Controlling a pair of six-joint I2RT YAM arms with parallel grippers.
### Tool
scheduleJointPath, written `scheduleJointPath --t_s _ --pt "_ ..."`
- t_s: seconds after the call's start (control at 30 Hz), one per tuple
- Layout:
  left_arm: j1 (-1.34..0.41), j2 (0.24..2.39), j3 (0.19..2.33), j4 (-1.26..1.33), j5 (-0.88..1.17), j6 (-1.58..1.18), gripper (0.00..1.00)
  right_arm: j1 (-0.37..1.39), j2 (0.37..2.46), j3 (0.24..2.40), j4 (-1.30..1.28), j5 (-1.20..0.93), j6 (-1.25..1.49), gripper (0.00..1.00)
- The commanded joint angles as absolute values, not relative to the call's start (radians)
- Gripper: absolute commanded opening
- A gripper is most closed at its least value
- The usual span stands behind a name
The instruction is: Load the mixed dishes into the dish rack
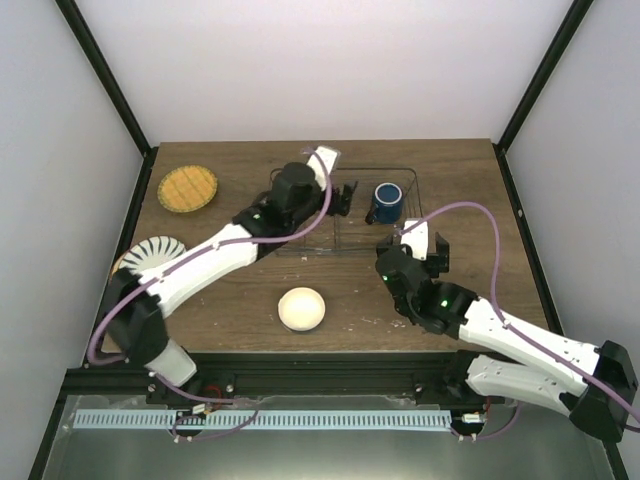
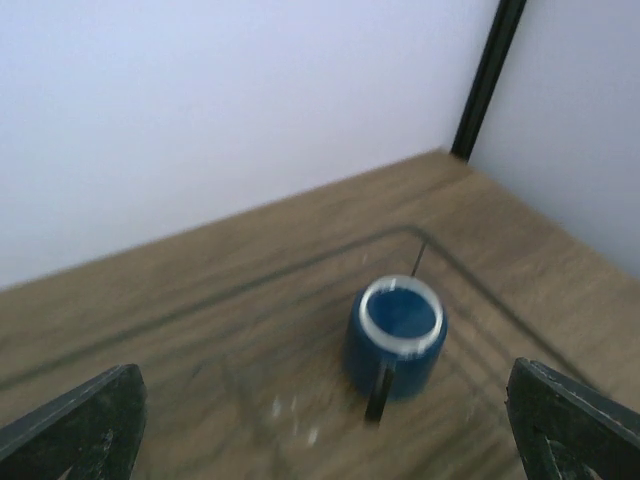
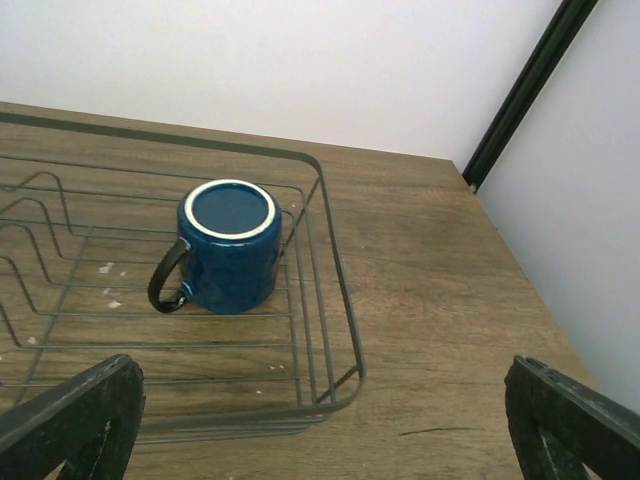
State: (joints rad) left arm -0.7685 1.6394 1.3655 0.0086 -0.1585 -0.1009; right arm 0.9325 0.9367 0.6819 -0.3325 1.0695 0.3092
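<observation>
Brown wood-grain table (image 1: 240, 315) across the middle of the top view, marked with a few small white flecks. Plain white back wall (image 1: 320, 70) along the upper frame, matching side walls (image 1: 50, 200) at left and right. Two black posts (image 1: 105, 75) slanting from the upper corners down to the table's far corners. Black rail (image 1: 330, 372) along the near edge, grey surface (image 1: 330, 455) below it. Soft, even light, faintly bluish.

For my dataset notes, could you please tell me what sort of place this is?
Probably a lab robot cell, not a kitchen: white walls and black posts enclose a table, the left arm and right arm are bolted at its near edge, and a dish rack stands on it.
</observation>
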Motion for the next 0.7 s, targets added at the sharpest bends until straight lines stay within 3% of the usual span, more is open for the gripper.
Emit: scheduleJointPath --t_s 0.0,0.3,0.67 --pt "-0.841 1.494 1.241 -0.377 -0.345 -0.182 1.00 0.930 0.969 0.782 -0.423 1.020 0.375 1.00" --pt "-0.972 1.298 1.039 -0.839 -0.396 -0.462 1.00 0.930 1.081 1.003 -0.772 1.007 0.655 1.00" --pt "-0.996 1.109 0.794 -0.906 -0.331 -0.650 1.00 0.930 1.007 1.008 -0.799 0.903 0.675 1.00"
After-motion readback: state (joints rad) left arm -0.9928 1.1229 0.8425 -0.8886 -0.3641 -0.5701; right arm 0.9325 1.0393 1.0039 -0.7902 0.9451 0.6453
